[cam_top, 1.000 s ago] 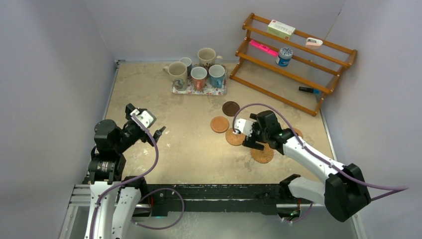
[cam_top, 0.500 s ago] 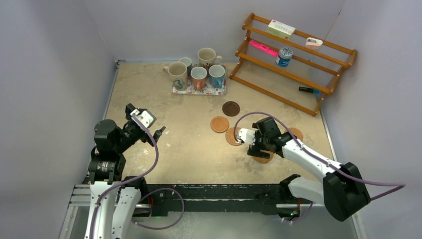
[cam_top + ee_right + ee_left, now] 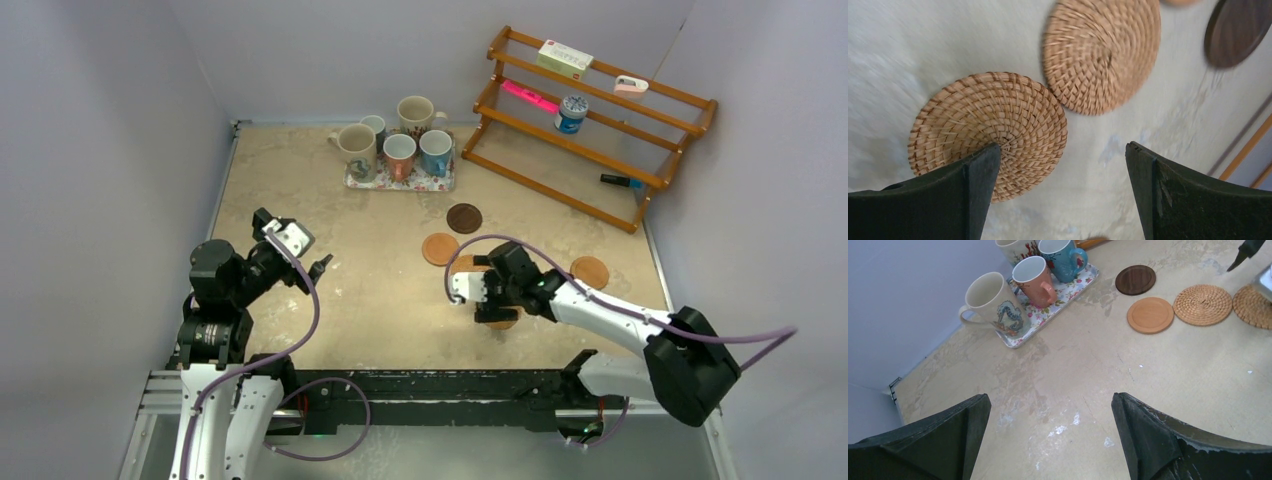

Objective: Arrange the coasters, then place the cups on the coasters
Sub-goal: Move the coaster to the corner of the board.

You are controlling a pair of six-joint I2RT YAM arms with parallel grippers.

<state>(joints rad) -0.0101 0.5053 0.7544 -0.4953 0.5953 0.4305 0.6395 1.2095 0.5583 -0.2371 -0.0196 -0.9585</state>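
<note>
Several cups [image 3: 400, 150] stand together on a floral tray [image 3: 440, 184] at the back. Five coasters lie right of centre: a dark brown one [image 3: 463, 217], a smooth orange one [image 3: 440, 248], a woven one [image 3: 464, 263] partly under the right arm, another woven one [image 3: 506, 322] below the wrist, and an orange one [image 3: 589, 270] apart to the right. My right gripper [image 3: 488, 302] hangs open low over the woven pair. In the right wrist view its left finger overlaps the nearer woven coaster [image 3: 988, 125]; the right gripper [image 3: 1060, 147] holds nothing. My left gripper [image 3: 300, 245] is open at the left, far from everything.
A wooden rack [image 3: 590, 120] at the back right holds a box, a pink item and a blue-and-white tin [image 3: 571, 113]. Grey walls close in the left, back and right. The left wrist view has bare tabletop [image 3: 1058, 390] between the fingers, with the tray [image 3: 1068, 285] and coasters beyond.
My right gripper has moved left and toward the near edge, uncovering the orange coaster on the right. The woven coaster beneath it now lies a little further left. The left arm has not moved.
</note>
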